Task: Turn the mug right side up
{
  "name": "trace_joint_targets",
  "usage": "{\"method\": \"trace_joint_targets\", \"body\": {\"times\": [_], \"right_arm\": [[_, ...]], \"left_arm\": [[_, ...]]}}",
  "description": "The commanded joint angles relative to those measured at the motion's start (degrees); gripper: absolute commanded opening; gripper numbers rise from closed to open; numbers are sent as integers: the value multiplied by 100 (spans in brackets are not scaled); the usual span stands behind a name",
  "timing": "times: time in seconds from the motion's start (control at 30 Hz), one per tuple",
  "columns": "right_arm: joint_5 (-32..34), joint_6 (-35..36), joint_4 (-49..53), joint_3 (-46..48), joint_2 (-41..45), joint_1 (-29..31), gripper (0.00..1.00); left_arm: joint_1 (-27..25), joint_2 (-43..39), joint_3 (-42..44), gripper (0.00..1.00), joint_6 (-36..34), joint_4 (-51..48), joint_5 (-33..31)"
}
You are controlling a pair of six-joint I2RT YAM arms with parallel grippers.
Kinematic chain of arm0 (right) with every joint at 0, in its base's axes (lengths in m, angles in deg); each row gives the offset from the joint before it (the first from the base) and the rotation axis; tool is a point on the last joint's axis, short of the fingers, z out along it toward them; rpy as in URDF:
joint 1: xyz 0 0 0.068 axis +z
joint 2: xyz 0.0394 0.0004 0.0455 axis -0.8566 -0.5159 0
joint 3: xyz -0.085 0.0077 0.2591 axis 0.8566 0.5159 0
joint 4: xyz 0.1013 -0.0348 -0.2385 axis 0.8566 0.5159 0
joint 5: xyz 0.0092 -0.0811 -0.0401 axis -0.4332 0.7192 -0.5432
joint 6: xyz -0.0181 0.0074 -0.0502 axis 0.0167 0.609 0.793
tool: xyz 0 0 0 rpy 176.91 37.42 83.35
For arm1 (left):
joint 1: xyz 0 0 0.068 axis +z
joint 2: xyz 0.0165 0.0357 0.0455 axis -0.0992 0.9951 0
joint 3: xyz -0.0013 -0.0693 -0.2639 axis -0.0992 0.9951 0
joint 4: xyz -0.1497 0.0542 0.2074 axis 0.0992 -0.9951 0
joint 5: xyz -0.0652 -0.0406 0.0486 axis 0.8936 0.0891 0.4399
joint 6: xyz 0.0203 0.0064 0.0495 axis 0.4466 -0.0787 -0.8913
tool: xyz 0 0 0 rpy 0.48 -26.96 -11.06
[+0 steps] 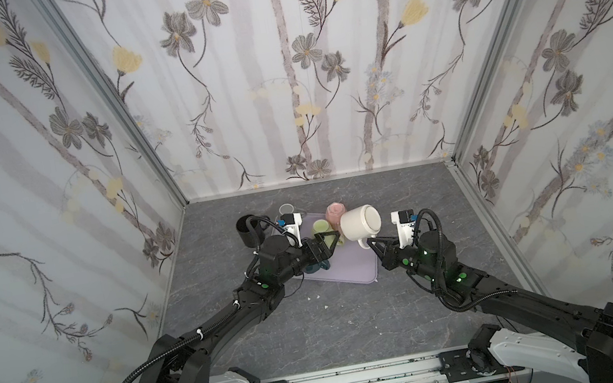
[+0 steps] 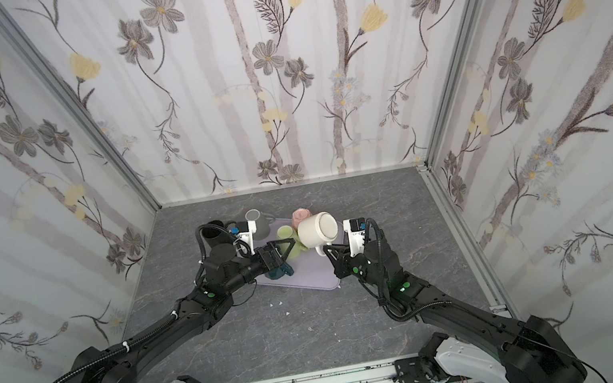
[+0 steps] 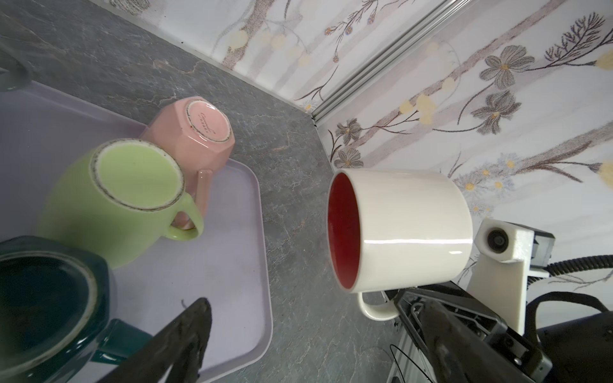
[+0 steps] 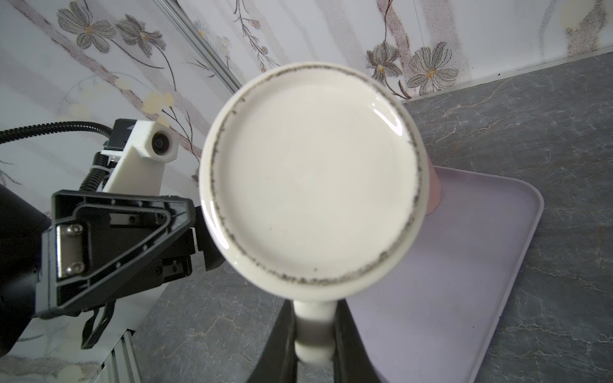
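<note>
Centre of both top views: white mug [image 1: 360,222] hangs on its side, mouth toward frame left, near right edge of lilac tray [image 1: 352,273]. Right gripper [image 1: 369,240] pinches its handle. Left gripper [image 1: 334,238] gapes wide, empty, beside green mug [image 1: 320,227].

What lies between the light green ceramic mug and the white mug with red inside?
The pink mug: the left wrist view shows it, the lilac plastic tray's rim and bare grey marbled tabletop before the white mug.
</note>
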Motion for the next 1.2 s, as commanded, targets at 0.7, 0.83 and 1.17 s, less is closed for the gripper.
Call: {"method": "trace_joint_targets", "body": {"times": [0.7, 0.83, 1.17], "right_arm": [[-196, -210, -1621, -106, 77, -100, 6], [-280, -240, -1837, -55, 57, -98, 6], [-425, -428, -2316, 117, -13, -100, 7]], "left_arm": [[-466, 1041, -492, 82, 639, 1891, 1063], [-500, 1186, -576, 74, 755, 2126, 1125], [-520, 1531, -835, 58, 1032, 2640, 1331]]}}
